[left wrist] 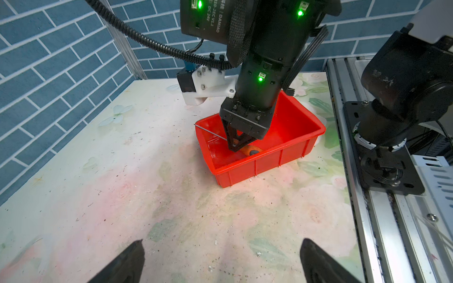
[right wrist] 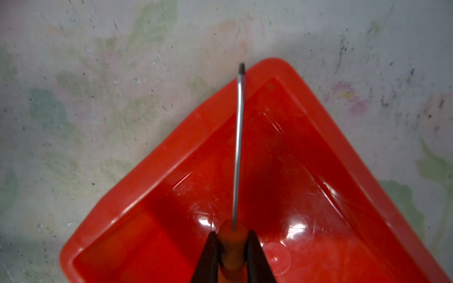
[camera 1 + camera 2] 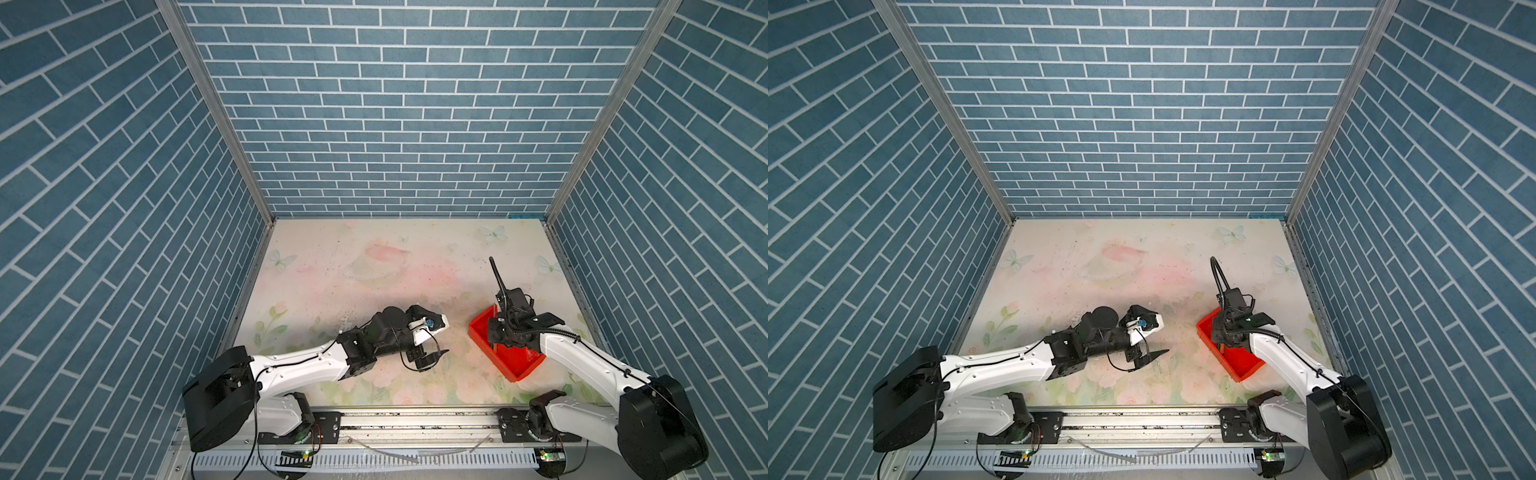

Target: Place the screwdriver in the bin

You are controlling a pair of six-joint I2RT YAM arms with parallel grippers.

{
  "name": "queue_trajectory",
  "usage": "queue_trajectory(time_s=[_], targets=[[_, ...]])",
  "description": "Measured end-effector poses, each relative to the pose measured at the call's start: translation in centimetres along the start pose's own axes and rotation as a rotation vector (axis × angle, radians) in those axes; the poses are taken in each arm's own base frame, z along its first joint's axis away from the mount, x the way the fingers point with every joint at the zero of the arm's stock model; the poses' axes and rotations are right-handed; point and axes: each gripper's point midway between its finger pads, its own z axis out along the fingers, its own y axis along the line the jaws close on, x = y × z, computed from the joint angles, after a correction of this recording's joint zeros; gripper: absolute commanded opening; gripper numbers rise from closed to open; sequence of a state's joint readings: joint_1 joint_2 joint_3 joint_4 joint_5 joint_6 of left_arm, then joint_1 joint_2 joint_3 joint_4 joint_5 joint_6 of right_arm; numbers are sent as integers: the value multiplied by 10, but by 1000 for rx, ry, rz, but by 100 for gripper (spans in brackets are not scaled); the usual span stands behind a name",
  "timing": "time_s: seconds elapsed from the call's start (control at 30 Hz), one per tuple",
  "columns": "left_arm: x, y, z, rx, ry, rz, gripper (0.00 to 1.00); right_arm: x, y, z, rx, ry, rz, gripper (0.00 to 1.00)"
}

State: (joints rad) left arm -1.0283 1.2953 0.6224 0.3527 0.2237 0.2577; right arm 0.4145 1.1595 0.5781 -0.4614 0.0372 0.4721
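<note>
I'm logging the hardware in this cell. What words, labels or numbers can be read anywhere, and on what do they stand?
"DAMIAO": on the right arm's black motor housing, printed sideways, in the left wrist view.
"DC24V": same label.
"310-2ECV1-1": same label, its start cut off, reading uncertain.
Characters before "DAMIAO": too blurred to read.
Bin and screwdriver: no text seen.
</note>
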Motion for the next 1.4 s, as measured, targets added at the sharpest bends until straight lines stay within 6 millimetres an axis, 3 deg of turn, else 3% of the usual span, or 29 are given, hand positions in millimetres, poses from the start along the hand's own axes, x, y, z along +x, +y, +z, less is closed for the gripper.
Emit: queue_trajectory(time_s=[0.27, 0.5, 0.83, 1.03, 1.4], targets=[[1, -1, 0, 4, 4, -1, 100, -5, 1, 3, -4, -26, 4, 0], [1, -1, 0, 3, 5, -4, 100, -2, -1, -2, -3, -36, 9, 41], [0, 16, -5, -76, -3, -21, 100, -18, 1, -38, -46, -161, 51, 73], [7, 51, -22, -206, -1, -53, 100, -53, 7, -70, -54, -289, 47, 93], [44, 140, -84, -565, 25, -146, 100, -121, -4, -100, 12, -561, -11, 99]])
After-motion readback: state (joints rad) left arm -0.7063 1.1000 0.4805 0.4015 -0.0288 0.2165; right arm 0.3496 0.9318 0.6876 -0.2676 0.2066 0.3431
